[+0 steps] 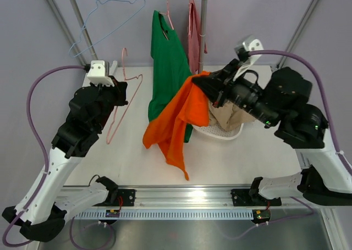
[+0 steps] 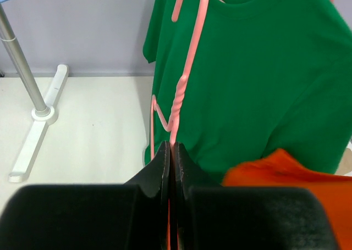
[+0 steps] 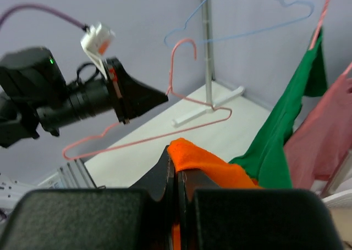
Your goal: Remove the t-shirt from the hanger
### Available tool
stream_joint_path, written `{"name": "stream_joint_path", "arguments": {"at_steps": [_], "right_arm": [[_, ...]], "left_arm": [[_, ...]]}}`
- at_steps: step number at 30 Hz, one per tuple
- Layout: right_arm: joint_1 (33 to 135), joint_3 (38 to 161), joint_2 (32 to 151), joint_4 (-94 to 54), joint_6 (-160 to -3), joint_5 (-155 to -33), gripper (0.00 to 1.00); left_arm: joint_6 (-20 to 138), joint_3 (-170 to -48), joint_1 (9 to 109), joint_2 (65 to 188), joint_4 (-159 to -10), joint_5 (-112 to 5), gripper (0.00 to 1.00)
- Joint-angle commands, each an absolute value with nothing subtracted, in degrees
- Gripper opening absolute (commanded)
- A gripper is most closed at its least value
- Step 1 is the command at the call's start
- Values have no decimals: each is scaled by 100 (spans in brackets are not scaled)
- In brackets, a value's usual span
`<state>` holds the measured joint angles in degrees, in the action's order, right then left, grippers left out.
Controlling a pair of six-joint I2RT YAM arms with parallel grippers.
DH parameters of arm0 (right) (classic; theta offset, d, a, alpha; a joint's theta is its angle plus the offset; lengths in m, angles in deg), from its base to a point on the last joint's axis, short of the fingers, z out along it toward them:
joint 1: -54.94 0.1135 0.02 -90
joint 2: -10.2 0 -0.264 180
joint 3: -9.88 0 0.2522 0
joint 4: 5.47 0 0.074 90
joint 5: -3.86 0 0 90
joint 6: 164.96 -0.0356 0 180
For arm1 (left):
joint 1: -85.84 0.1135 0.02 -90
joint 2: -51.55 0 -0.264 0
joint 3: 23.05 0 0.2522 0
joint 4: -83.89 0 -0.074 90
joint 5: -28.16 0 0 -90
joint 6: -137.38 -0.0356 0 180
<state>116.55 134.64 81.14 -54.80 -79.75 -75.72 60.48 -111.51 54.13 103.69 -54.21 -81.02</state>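
Note:
The orange t-shirt (image 1: 175, 121) hangs free from my right gripper (image 1: 202, 84), which is shut on one edge of it; the cloth droops over the table. In the right wrist view the shirt (image 3: 212, 165) sits pinched in the gripper (image 3: 177, 162). The empty pink wire hanger (image 1: 124, 110) is held in my left gripper (image 1: 122, 90), well left of the shirt and apart from it. The left wrist view shows that gripper (image 2: 171, 148) shut on the hanger's twisted neck (image 2: 181, 85). The hanger (image 3: 165, 134) also shows in the right wrist view.
A green t-shirt (image 1: 168, 57) and a pink garment (image 1: 193, 35) hang on the rack at the back. A blue hanger (image 1: 110, 14) hangs at the left. A white basket (image 1: 220, 133) with beige cloth (image 1: 228, 115) sits under my right arm. The rack foot (image 2: 38, 123) is at far left.

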Motion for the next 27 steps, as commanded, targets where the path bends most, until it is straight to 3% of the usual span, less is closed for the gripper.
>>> {"name": "stream_joint_path", "arguments": {"at_steps": [1, 11, 14, 18, 27], "right_arm": [[11629, 14272, 8331, -6211, -7244, -6928, 0], [10321, 17715, 9870, -7126, -6618, -6752, 0], [10189, 17396, 9871, -6471, -6292, -6541, 0], [9828, 16550, 9668, -5387, -5897, -6469, 0], [8949, 17631, 10328, -4534, -5246, -6644, 0]], "left_arm": [[5863, -11108, 5481, 10419, -6492, -7740, 0], [5407, -12178, 5569, 11332, -7127, -7766, 0], [5134, -12329, 5569, 11474, -7338, -8056, 0], [4600, -11840, 5578, 11316, -8756, -8680, 0], [3763, -11775, 5815, 11631, -9940, -8136, 0]]}}
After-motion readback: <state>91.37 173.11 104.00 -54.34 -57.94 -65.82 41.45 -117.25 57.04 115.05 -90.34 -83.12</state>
